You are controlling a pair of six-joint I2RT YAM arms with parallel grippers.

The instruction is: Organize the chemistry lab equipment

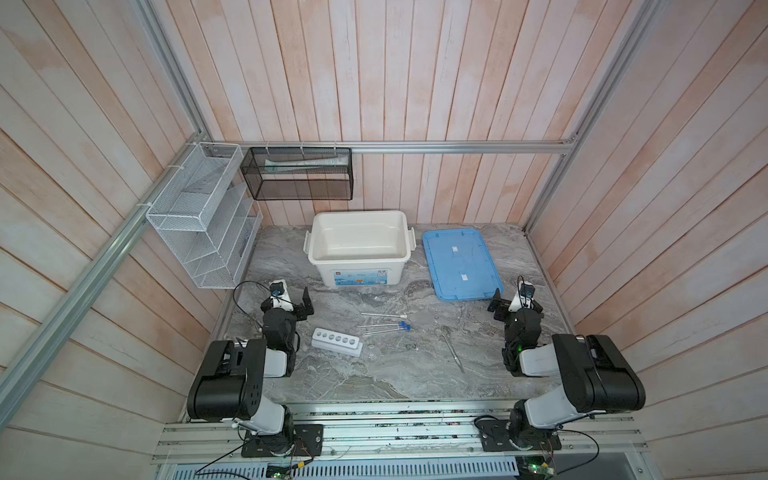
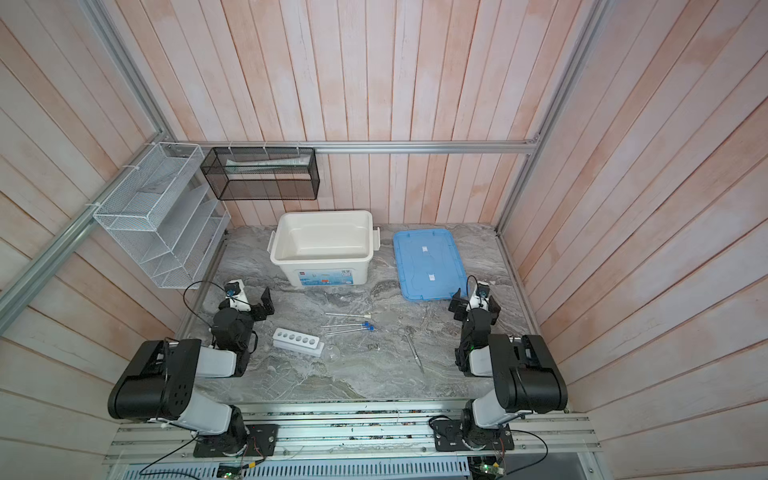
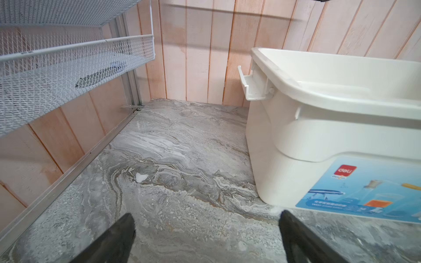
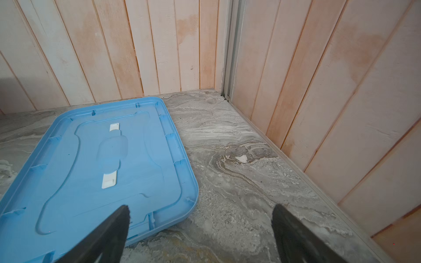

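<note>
Capped tubes [image 1: 382, 325] at frame centre: likely light, slippery, fragile; best pinched mid-shaft. Left gripper [image 3: 207, 215], right gripper [image 4: 201, 206]: jaws spread, empty.

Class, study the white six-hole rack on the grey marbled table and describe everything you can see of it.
The white plastic-looking six-hole rack is a long low block with one row of six round holes on top, all empty, and a lower step along its near side. It stands on the grey marbled table, slightly skewed, left of centre in both top views. A small clear round flask sits by its right end; whether they touch is unclear. Nothing grips it.
</note>
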